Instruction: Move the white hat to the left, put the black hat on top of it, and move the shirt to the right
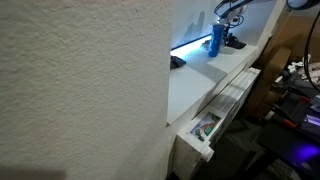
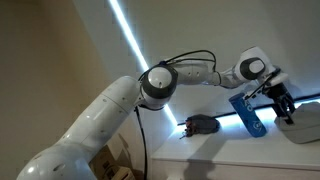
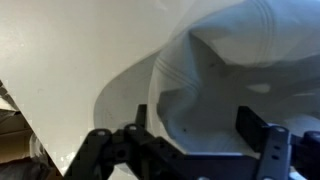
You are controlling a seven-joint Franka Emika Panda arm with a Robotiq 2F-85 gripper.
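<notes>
The white hat point(image 3: 235, 55) fills the wrist view, a pale cloth cap lying on the white surface. My gripper point(image 3: 195, 120) hangs low over it, open, one finger point(image 3: 140, 116) at its edge and the other point(image 3: 250, 123) over its crown; nothing is clamped. In an exterior view the gripper point(image 2: 283, 106) stands just above the white hat point(image 2: 304, 128). The black hat point(image 2: 203, 125) lies apart on the far side of a bright blue cloth item, which looks like the shirt. Black hat point(image 1: 177, 62), blue item point(image 1: 214, 42) and gripper point(image 1: 234, 42) also show along the shelf.
A textured wall point(image 1: 80, 90) blocks much of an exterior view. The white shelf point(image 1: 205, 85) ends in a front edge with a drawer-like box point(image 1: 205, 128) below. A lit strip point(image 2: 128, 35) runs along the back. Dark equipment point(image 1: 295, 95) stands beside the shelf.
</notes>
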